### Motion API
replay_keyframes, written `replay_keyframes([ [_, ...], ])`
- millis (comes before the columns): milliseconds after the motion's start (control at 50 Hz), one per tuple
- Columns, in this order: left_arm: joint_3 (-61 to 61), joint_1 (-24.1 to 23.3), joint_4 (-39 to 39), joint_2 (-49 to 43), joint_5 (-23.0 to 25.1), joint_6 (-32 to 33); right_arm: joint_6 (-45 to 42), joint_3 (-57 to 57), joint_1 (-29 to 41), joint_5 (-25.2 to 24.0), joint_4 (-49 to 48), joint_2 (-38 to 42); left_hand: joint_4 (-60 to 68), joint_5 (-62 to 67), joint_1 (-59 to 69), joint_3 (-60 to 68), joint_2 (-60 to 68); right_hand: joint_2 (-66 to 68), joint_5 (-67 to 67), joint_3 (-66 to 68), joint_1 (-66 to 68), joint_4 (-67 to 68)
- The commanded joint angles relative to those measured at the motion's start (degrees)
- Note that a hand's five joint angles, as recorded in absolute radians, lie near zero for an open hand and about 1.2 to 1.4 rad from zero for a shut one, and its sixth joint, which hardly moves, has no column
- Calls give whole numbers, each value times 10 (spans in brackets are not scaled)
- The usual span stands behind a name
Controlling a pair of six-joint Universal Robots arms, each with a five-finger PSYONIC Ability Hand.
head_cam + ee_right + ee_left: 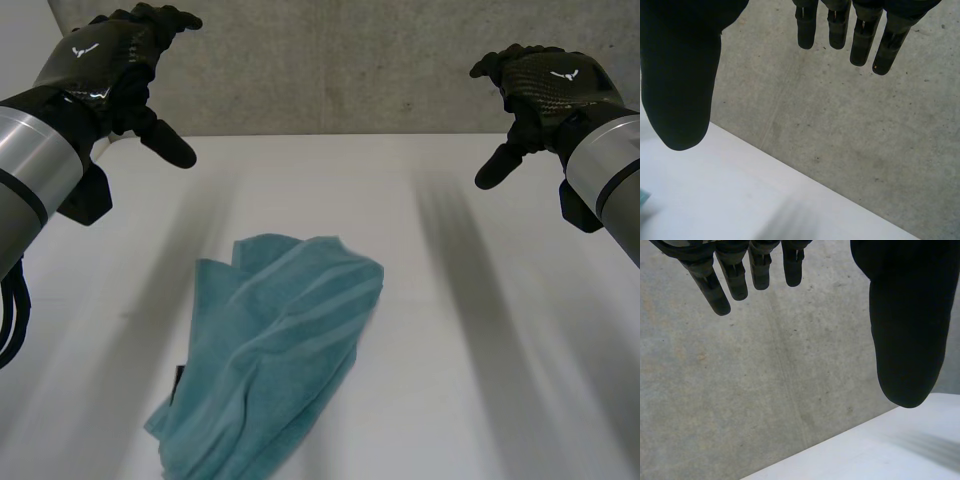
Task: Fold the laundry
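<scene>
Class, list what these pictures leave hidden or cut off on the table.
- Head view: the teal towel, near end cut off by the picture's edge.
- Head view: its lower layers, hidden under its own folds.
- Head view: dark speck at its edge, too small to identify.

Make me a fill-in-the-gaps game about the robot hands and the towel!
1. The crumpled towel lies on a ____ table.
2. The left hand and the right hand are raised, both with fingers ____.
3. Neither hand touches the ____.
Missing words: white; open; towel.
</scene>
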Motion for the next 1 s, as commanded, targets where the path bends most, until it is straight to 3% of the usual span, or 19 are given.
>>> replay_keyframes([
  [20, 4, 13, 0, -1, -2, 1, -20, 0, 5, -8, -1, 2, 15, -3, 12, 16, 13, -28, -40, -24, -7, -34],
  [300, 23, 29, -11, -55, 3, 6, -157, 24, 20, -109, 22, 58, 86, 67, 82, 86, 83, -28, -40, -24, -7, -34],
  [360, 20, 29, -13, -75, 3, 6, -160, 29, 35, -119, 22, 59, 86, 67, 82, 86, 83, -28, -40, -24, -7, -34],
  [480, 9, 35, -13, -112, 0, 7, -158, 32, 88, -204, 24, 83, 71, 52, 67, 71, 68, -28, -40, -24, -7, -34],
  [580, -27, 79, -13, -108, 2, 6, -119, -3, 151, -265, 25, 131, 64, 46, 60, 65, 61, -28, -40, -24, -7, -34],
  [820, -86, 125, -5, -68, 4, 6, -116, -89, 260, -280, 30, 267, 22, 3, 18, 22, 19, -13, -25, -10, 8, -20],
  [1000, -111, 142, -5, -50, 4, 5, -133, -123, 314, -271, 28, 352, 15, -3, 12, 16, 13, 117, 105, 121, 138, 111],
])
